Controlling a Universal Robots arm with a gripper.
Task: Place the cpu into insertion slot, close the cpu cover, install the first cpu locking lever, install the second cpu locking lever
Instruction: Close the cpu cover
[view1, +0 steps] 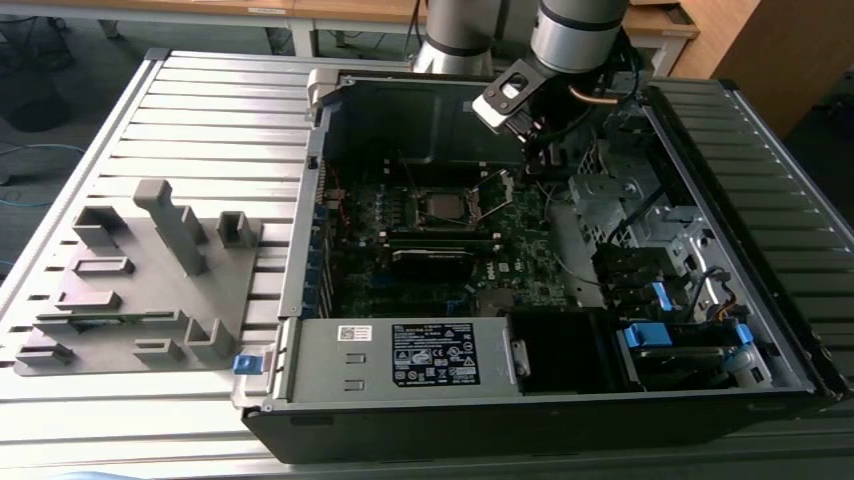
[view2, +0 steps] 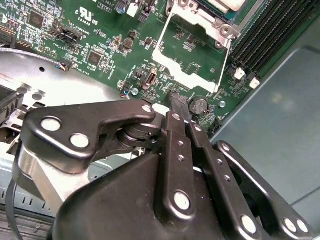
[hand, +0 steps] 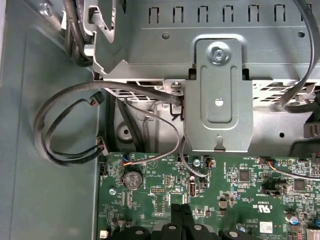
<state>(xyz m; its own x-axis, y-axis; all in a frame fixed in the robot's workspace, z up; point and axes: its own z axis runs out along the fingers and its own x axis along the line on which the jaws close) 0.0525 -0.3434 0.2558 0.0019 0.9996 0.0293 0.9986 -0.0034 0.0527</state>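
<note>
In the exterior view, an open computer case (view1: 694, 130) lies on a slatted metal table (view1: 200, 110), with a grey holder block (view1: 147, 270) on the exterior view's left. The arm comes down from the far side, and the gripper (view1: 537, 148) hangs inside the case over the far part of the green board (view1: 360, 280). The cpu (view1: 443, 207) lies flat in the insertion slot (view1: 418, 212), near the middle of the board. The cpu cover (view1: 498, 195) stands swung open just beside the slot, on the exterior view's right. The gripper is near the cover, slightly farther away. A labelled grey box (view1: 387, 355) fills the near end of the case.

In the second wrist view, the gripper (view2: 176, 100) has its two black fingers (view2: 172, 135) pressed together with nothing seen between them. The tips sit close to the free edge of the open cpu cover (view2: 180, 67), beside a round coin cell (view2: 198, 105); whether they touch the cover cannot be told. Long black memory slots (view2: 270, 35) run alongside.

In the first wrist view, the gripper (hand: 181, 207) again shows its fingers drawn together above the board. Beyond them are a coin cell (hand: 132, 180), a grey metal bracket (hand: 217, 95) and looping dark cables (hand: 55, 125).
</note>
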